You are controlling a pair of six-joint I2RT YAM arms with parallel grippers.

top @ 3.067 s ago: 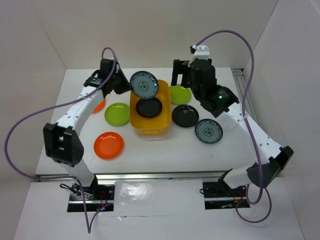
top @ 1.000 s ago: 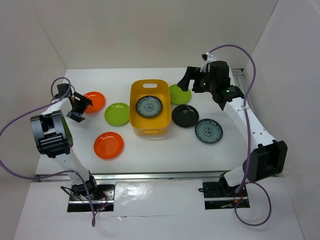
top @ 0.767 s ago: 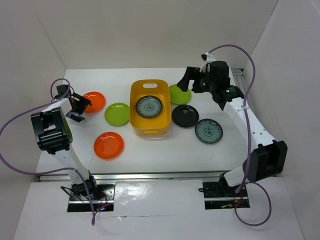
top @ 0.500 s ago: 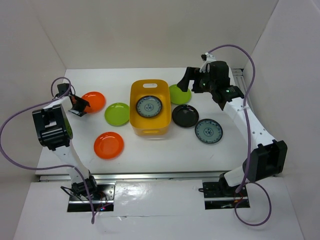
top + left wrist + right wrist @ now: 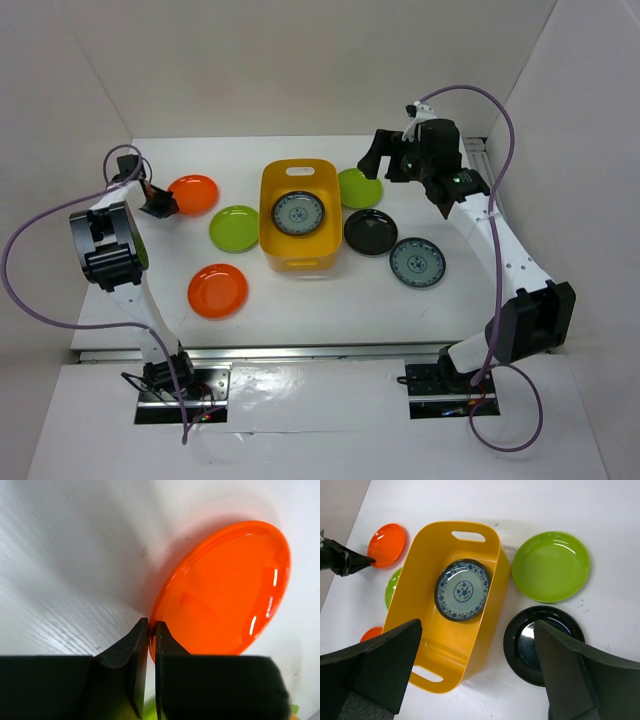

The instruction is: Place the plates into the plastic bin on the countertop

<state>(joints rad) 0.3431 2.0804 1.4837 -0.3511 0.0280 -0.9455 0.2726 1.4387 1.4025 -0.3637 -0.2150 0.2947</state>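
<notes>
Change noted: three seconds back the left arm held a patterned plate tilted over the plastic bin (image 5: 298, 262), with a black one already lying inside. That patterned plate (image 5: 298, 213) now lies flat on the bin floor, presumably on the black one, which no longer shows. The arm has since swung out to the far left corner of the bench (image 5: 330, 310), and over the last second the left gripper (image 5: 151, 630) has closed in on the far orange plate (image 5: 225, 590). Reading: one drop-off is finished and the next pick is under way. Six plates remain out on the bench, the far orange one included: the near orange plate (image 5: 217, 290), two lime plates (image 5: 234, 227) (image 5: 358, 187), one black plate (image 5: 370, 231) and the second patterned plate (image 5: 416, 263). In the wrist view the left gripper's fingers are drawn to a narrow slit, with the orange plate's near rim caught between the tips; I judge it pinched on that rim. The plate has shifted slightly toward the back, which fits a grip. The bin stands well to the right of this plate, past the left lime one. The right gripper (image 5: 378, 160) is spread wide and carries nothing, hanging above the back-right lime plate.
</notes>
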